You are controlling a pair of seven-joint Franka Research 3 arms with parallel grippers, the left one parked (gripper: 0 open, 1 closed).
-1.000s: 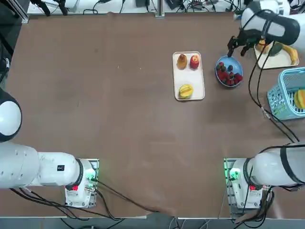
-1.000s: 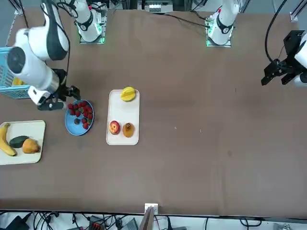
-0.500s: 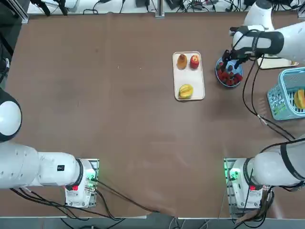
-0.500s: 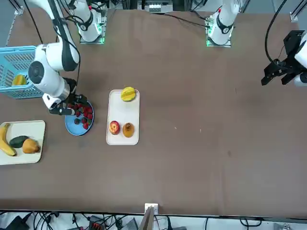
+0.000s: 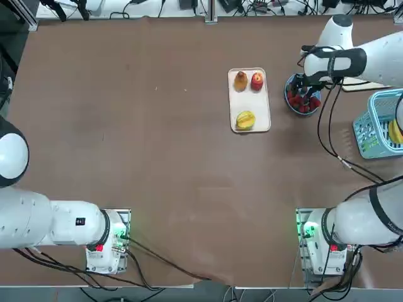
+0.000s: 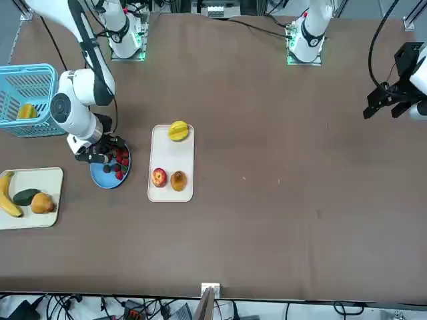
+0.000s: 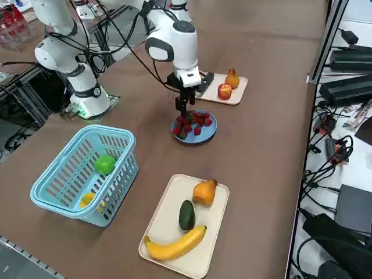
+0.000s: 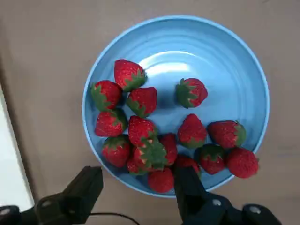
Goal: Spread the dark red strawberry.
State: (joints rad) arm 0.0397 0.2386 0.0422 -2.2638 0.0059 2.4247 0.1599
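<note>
Tool [image 8: 136,190] spread over strawberries [image 8: 150,140], blue plate [image 8: 234,65]

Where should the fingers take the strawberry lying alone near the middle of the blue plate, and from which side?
Come from above and pinch the lone strawberry across its red body. Bare blue plate shows around it, so the fingers of the open right gripper fit without nudging the cluster.
</note>
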